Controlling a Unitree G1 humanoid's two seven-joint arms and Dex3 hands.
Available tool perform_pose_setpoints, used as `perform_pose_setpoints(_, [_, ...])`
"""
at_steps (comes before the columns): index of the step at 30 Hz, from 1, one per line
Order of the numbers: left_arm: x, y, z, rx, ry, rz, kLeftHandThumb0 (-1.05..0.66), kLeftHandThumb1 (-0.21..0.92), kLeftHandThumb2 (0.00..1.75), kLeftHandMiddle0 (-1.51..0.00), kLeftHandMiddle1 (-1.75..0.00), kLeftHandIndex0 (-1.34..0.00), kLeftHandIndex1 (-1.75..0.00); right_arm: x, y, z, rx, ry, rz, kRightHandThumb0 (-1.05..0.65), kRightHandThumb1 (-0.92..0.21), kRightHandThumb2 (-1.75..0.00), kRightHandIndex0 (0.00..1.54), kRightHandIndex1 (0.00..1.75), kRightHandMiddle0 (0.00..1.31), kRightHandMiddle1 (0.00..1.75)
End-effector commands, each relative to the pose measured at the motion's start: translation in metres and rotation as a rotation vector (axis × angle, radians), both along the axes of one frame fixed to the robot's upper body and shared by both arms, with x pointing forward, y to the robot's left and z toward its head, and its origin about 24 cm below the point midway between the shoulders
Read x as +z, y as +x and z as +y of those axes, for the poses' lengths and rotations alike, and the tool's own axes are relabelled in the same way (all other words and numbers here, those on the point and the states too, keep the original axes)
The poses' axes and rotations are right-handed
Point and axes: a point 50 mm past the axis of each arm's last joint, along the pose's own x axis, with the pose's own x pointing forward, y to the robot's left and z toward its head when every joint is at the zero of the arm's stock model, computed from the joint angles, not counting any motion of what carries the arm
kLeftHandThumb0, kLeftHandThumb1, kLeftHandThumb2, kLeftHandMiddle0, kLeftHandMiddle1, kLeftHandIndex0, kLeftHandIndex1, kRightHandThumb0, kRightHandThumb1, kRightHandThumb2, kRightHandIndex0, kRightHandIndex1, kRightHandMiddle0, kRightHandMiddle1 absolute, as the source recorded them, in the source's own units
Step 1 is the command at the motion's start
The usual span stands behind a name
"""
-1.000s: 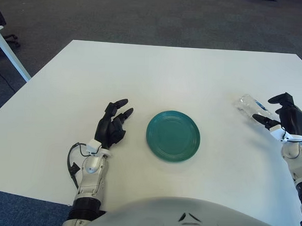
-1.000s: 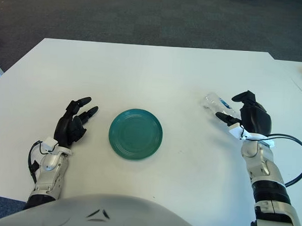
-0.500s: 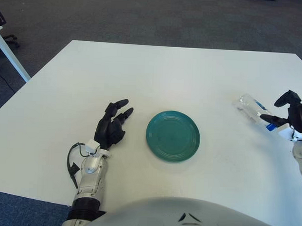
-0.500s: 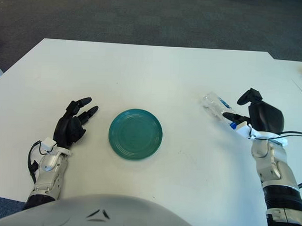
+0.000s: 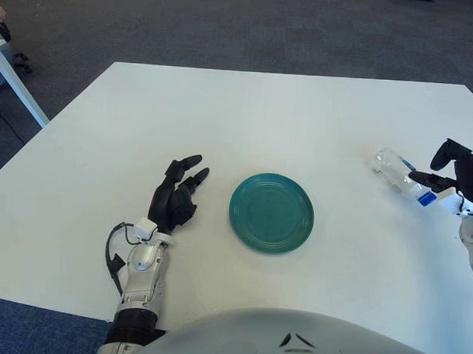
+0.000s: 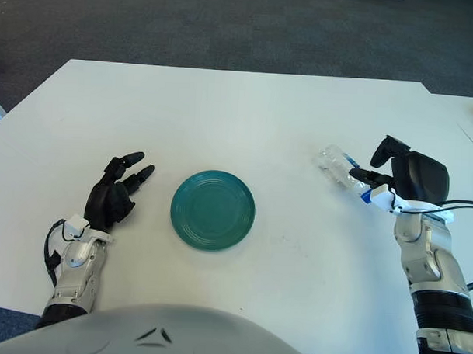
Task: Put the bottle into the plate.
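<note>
- Our right hand (image 6: 404, 173) is hovering at the capped end of the clear plastic bottle (image 6: 345, 171), fingers nearly closed, not clamped on it.
- The bottle is lying on its side on the white table (image 6: 246, 115), well right of the teal plate (image 6: 213, 209); bare tabletop is lying between them.
- Our left hand (image 6: 111, 196) is showing left of the plate, fingers loosely extended, holding nothing.

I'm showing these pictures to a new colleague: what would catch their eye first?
Likely the teal plate, alone at the middle of the white table. Next, the clear bottle lying on its side to the right, with the right hand nearly closed at its capped end.
</note>
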Motion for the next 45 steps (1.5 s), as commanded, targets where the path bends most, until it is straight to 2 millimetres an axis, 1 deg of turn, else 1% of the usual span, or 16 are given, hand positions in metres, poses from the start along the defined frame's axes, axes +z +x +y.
perform_pose_setpoints(1, [-0.014,-0.009,-0.002,0.005,-0.019,0.076,-0.64,0.92,0.96,-0.67,0.0,-0.26,-0.8,0.003,0.0,0.001,-0.019,0.054,-0.019,-0.14,-0.43,-0.95,1.15,1.75,0.91,1.75])
perform_pose_setpoints(4, [-0.014,-0.009,-0.002,0.005,-0.019,0.076,-0.64,0.92,0.96,-0.67,0.0,-0.26,-0.8,0.004,-0.001,0.003,-0.021,0.113,-0.018,-0.12,-0.37,-1.08,1.17,1.75,0.92,1.75])
perform_pose_setpoints(11, [-0.014,-0.008,-0.003,0.005,-0.019,0.076,-0.64,0.92,0.96,-0.67,0.0,-0.26,-0.8,0.006,0.0,0.007,-0.01,0.164,-0.027,-0.13,-0.35,-1.13,1.18,1.75,0.92,1.75])
perform_pose_setpoints(13, [-0.014,-0.008,-0.003,0.005,-0.019,0.076,-0.64,0.92,0.96,-0.67,0.0,-0.26,-0.8,0.007,0.0,0.007,-0.004,0.179,-0.022,-0.21,-0.45,-0.95,1.12,1.75,0.89,1.75])
perform_pose_setpoints(14, [-0.014,-0.008,-0.003,0.005,-0.019,0.076,-0.64,0.92,0.96,-0.67,0.0,-0.26,-0.8,0.006,0.0,0.006,0.002,0.191,-0.013,-0.22,-0.47,-0.92,1.11,1.75,0.88,1.75])
perform_pose_setpoints(16, [-0.014,-0.008,-0.003,0.005,-0.019,0.076,-0.64,0.92,0.96,-0.67,0.0,-0.26,-0.8,0.005,0.001,0.005,0.009,0.204,0.002,-0.35,-0.62,-0.65,0.87,1.75,0.7,1.75])
perform_pose_setpoints(17, [-0.014,-0.008,-0.003,0.005,-0.019,0.076,-0.64,0.92,0.96,-0.67,0.0,-0.26,-0.8,0.004,0.001,0.004,0.014,0.205,0.022,-0.35,-0.64,-0.66,0.8,1.75,0.65,1.72])
perform_pose_setpoints(19, [-0.014,-0.007,-0.003,0.005,-0.019,0.076,-0.64,0.92,0.96,-0.67,0.0,-0.26,-0.8,0.002,0.003,0.003,0.025,0.19,0.063,-0.36,-0.8,-0.49,0.58,1.41,0.48,1.64])
perform_pose_setpoints(20, [-0.014,-0.007,-0.003,0.005,-0.019,0.076,-0.64,0.92,0.96,-0.67,0.0,-0.26,-0.8,0.001,0.004,0.002,0.03,0.179,0.081,-0.46,-0.82,-0.47,0.55,1.28,0.42,1.54])
perform_pose_setpoints(21, [-0.014,-0.007,-0.002,0.005,-0.019,0.077,-0.64,0.92,0.96,-0.67,0.0,-0.26,-0.8,0.001,0.004,0.002,0.033,0.172,0.091,-0.59,-0.86,-0.44,0.53,1.03,0.34,1.39])
perform_pose_setpoints(23, [-0.014,-0.007,-0.002,0.005,-0.019,0.077,-0.64,0.92,0.96,-0.67,0.0,-0.26,-0.8,0.0,0.005,0.002,0.037,0.149,0.126,-0.72,-0.89,-0.42,0.51,0.78,0.27,1.23])
perform_pose_setpoints(25, [-0.014,-0.007,-0.002,0.006,-0.019,0.076,-0.64,0.92,0.96,-0.67,0.0,-0.26,-0.8,-0.001,0.005,0.001,0.039,0.124,0.171,-0.82,-0.91,-0.43,0.48,0.42,0.18,1.04])
perform_pose_setpoints(28, [-0.013,-0.007,-0.001,0.006,-0.019,0.076,-0.64,0.92,0.96,-0.67,0.0,-0.26,-0.8,0.004,0.007,0.008,0.051,0.086,0.225,-0.93,-0.92,-0.48,0.38,0.16,0.08,0.85])
perform_pose_setpoints(32, [-0.013,-0.006,-0.001,0.006,-0.018,0.076,-0.64,0.92,0.96,-0.67,0.0,-0.26,-0.8,0.004,0.007,0.008,0.05,0.047,0.299,-1.02,-0.92,-0.56,0.26,0.04,0.02,0.65])
perform_pose_setpoints(38, [-0.014,-0.006,0.0,0.007,-0.018,0.077,-0.64,0.92,0.96,-0.67,0.0,-0.26,-0.8,0.002,0.009,0.01,0.07,0.012,0.397,-1.05,-0.92,-0.63,0.14,0.01,0.0,0.4])
perform_pose_setpoints(45, [-0.014,-0.006,0.002,0.007,-0.018,0.078,-0.64,0.92,0.96,-0.67,0.0,-0.26,-0.8,0.001,0.01,0.01,0.085,0.0,0.458,-1.05,-0.92,-0.65,0.07,0.0,0.0,0.26])
